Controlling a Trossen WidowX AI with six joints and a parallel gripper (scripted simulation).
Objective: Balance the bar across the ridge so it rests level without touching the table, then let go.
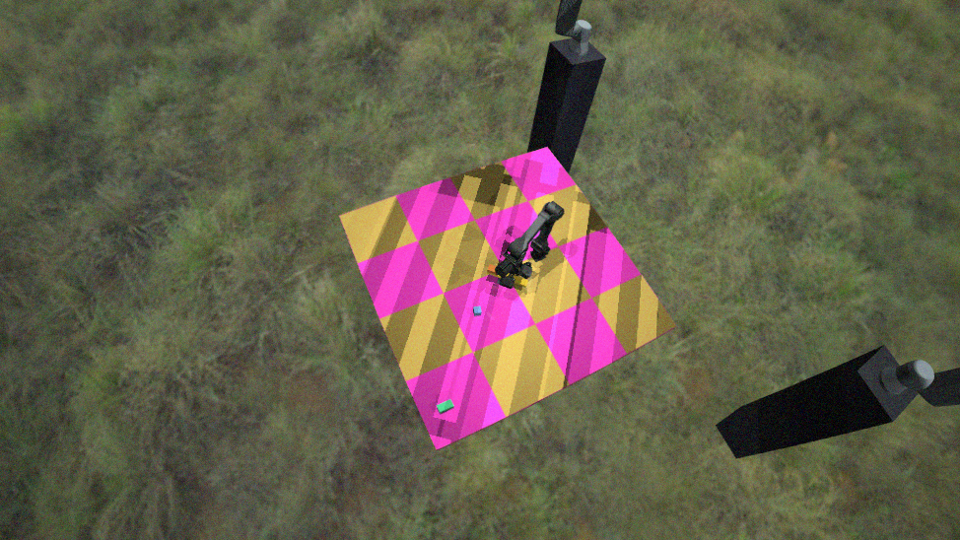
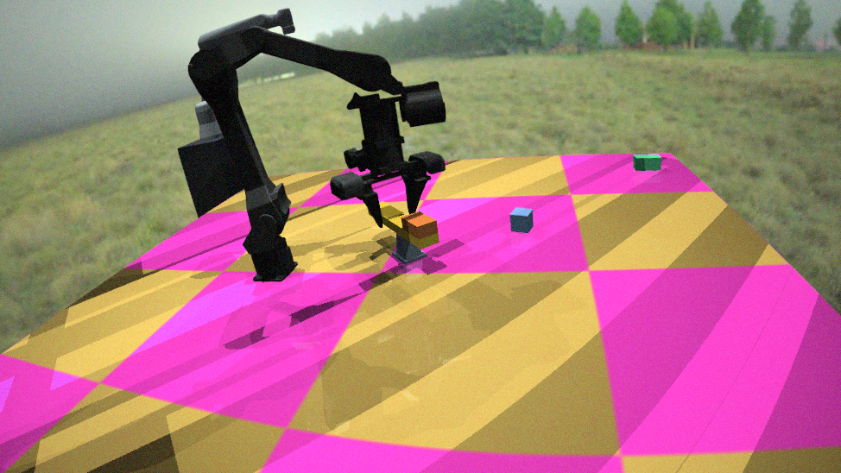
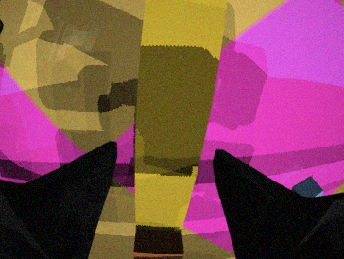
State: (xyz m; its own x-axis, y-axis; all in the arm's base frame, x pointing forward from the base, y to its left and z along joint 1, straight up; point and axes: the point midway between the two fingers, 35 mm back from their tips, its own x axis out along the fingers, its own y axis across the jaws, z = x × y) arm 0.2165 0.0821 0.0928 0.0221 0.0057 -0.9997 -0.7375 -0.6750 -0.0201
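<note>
The yellow bar (image 2: 424, 238) (image 3: 177, 94) lies across the dark blue-grey ridge (image 2: 406, 249), clear of the table (image 1: 523, 375) (image 2: 499, 352). It looks roughly level in the exterior view; a slight tilt cannot be ruled out. An orange block (image 2: 420, 223) (image 1: 491, 270) sits on the bar's end nearest that camera. My gripper (image 2: 396, 217) (image 3: 166, 152) is open, pointing down, with one finger on each side of the bar. The wrist view shows a gap between each fingertip and the bar's sides. The ridge is hidden under the bar in the wrist view.
A small blue cube (image 1: 477, 310) (image 2: 521, 221) (image 3: 306, 186) stands on the table beyond the bar. A green block (image 1: 445, 406) (image 2: 647, 162) lies near a far table corner. Two dark posts, one behind the arm (image 1: 567, 94) and one at the right (image 1: 812, 402), stand outside the table.
</note>
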